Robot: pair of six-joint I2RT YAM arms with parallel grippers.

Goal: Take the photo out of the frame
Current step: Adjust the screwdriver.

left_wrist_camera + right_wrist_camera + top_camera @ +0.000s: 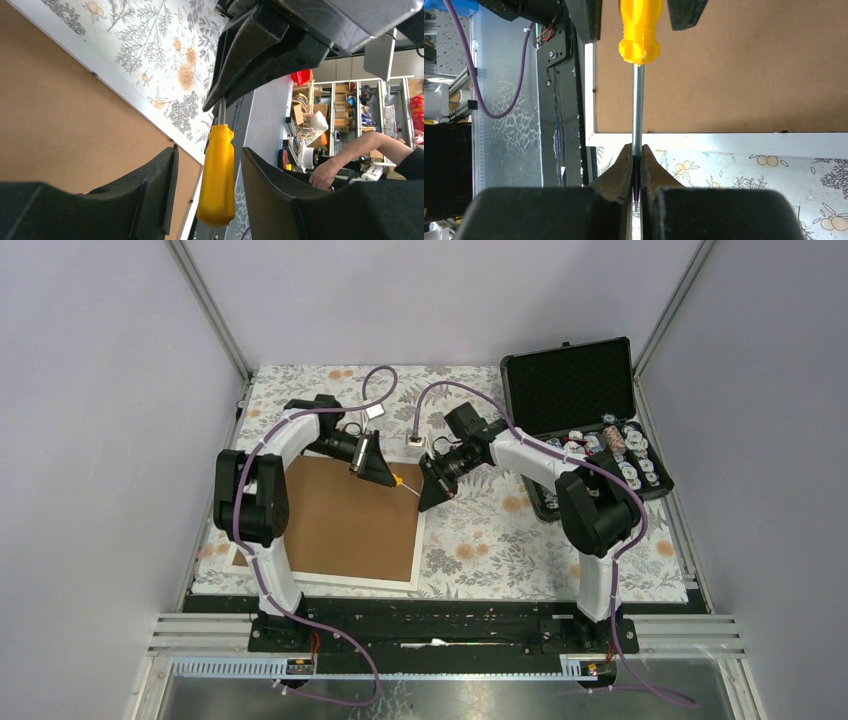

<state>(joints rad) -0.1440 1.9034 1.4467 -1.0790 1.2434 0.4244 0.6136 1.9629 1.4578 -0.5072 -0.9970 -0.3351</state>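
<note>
Frame (340,515) lies back-up; my right pincer (637,150) clamps the screwdriver (640,30), left pincer (210,150) closes around its handle; next, lever its back loose.

There were two arms, a left arm (262,490) and a right arm (590,510), each carrying one tool: the left tool (209,160) and the right tool (636,152), two in all. One frame (340,525) lay brown back up. There was one screwdriver (216,170), one patterned cloth (500,540) and one black case (570,380). The small round pieces (628,470) in the case were too small to count, and two purple cables (375,385) showed
</note>
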